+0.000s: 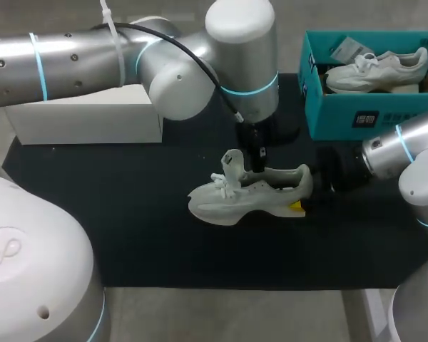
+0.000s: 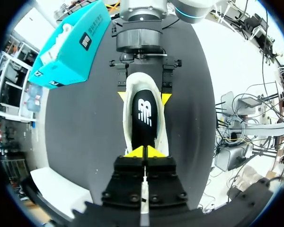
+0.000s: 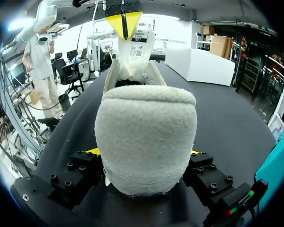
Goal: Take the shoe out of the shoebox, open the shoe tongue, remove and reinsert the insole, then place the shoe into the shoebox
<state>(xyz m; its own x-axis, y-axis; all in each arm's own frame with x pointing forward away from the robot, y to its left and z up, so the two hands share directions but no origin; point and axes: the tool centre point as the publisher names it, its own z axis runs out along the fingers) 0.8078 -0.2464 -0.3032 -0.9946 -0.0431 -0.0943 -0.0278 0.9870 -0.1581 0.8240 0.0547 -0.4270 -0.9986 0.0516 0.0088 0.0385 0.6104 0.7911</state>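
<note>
The pale shoe (image 1: pixel 246 198) lies on its sole in the middle of the dark worktop (image 1: pixel 128 214), outside the teal shoebox (image 1: pixel 328 117), toe toward the left arm's side. The right end effector (image 2: pixel 144 97) clamps the heel from both sides, its yellow tips pressed against the shoe's walls. The left end effector (image 1: pixel 257 162) hangs above the opening, its tips closed and clear of the tongue (image 3: pixel 135 52), which stands upright. The black insole (image 2: pixel 144 116) lies exposed inside. The shoebox sits at the far right corner, apart from the shoe, with a second shoe (image 1: pixel 374 70) lying in it. A white box (image 1: pixel 85 121) stands at the far left under the left arm.
</note>
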